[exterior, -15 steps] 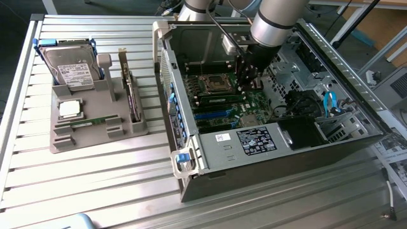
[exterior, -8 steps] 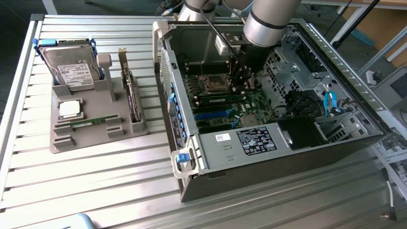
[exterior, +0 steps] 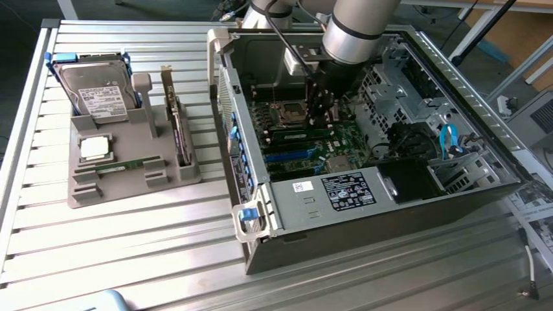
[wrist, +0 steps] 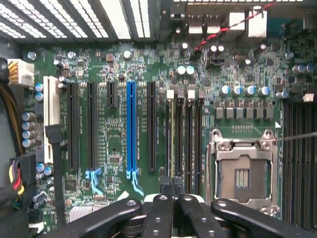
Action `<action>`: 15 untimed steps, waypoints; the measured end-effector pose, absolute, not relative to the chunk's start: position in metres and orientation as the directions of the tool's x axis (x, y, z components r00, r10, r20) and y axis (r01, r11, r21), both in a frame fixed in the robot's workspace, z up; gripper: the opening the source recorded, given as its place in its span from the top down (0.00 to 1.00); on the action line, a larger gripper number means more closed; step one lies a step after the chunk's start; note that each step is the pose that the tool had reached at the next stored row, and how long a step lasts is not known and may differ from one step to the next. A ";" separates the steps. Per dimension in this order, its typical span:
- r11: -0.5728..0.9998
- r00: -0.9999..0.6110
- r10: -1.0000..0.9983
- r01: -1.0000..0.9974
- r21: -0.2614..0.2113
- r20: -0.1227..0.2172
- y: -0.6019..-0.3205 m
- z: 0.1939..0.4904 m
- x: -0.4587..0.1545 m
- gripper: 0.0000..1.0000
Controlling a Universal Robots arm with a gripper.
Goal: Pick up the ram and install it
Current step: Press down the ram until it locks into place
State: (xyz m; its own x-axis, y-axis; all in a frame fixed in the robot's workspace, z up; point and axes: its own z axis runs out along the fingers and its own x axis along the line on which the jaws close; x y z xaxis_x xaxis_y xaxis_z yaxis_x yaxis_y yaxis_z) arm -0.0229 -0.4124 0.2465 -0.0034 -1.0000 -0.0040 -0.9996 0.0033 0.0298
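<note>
Arm [exterior: 354, 32] inside computer case [exterior: 363, 214] on slatted table [exterior: 129, 246].

Exterior camera sits high and off to one side, looking down at an angle on the slatted metal table [exterior: 129, 246], the open computer case [exterior: 363, 194] and my arm reaching into it; it stands well back, wide framing. Wrist camera rides on me, facing straight down at the motherboard [wrist: 114, 148] from close in, my gripper [wrist: 172, 186] at the frame edge. Both views share the motherboard [exterior: 324, 146] region: the empty CPU socket [wrist: 242, 171] [exterior: 288, 115] and the blue expansion slot [wrist: 131, 126] [exterior: 285, 156].
</note>
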 end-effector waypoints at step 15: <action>0.003 -0.003 -1.000 -1.000 0.028 -0.004 -0.412 0.246 -0.047 0.89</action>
State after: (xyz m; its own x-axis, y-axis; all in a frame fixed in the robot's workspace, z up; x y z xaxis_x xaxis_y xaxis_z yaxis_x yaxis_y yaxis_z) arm -0.0473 -0.4124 0.2465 -0.0035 -1.0000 -0.0040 -0.9996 0.0034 0.0283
